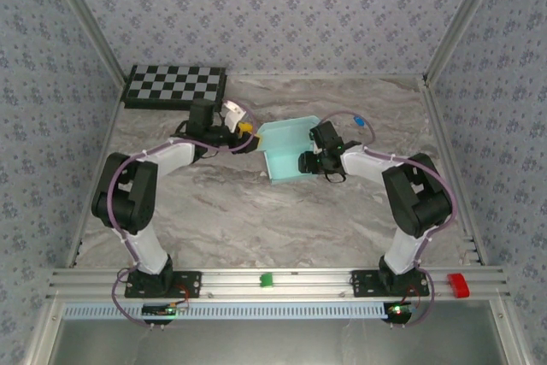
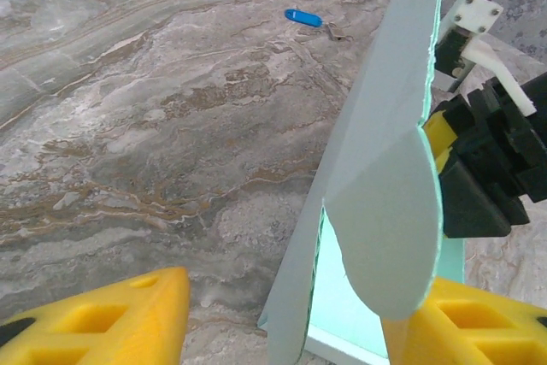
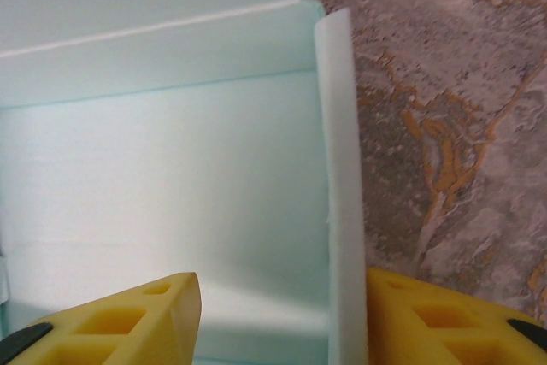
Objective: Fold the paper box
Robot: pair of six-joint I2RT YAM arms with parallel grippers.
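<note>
The paper box point(image 1: 286, 147) is pale aqua card, partly folded into an open tray with raised walls, lying mid-table. My left gripper point(image 1: 249, 136) is at its left corner. In the left wrist view one wall with a rounded tab point(image 2: 385, 211) stands upright between the yellow fingers point(image 2: 111, 318), and the left gripper point(image 2: 291, 297) is open astride it. My right gripper point(image 1: 306, 162) reaches into the box from the right. In its wrist view the right gripper point(image 3: 282, 284) is open, with a wall edge point(image 3: 342, 211) rising just inside its right finger point(image 3: 444, 322) and the box floor point(image 3: 162, 194) beyond.
A black-and-white checkerboard point(image 1: 175, 85) lies at the back left. A small blue item point(image 1: 361, 120) point(image 2: 303, 17) sits on the marble table behind the right arm. A green block point(image 1: 266, 279) and a red block point(image 1: 458, 284) rest on the front rail.
</note>
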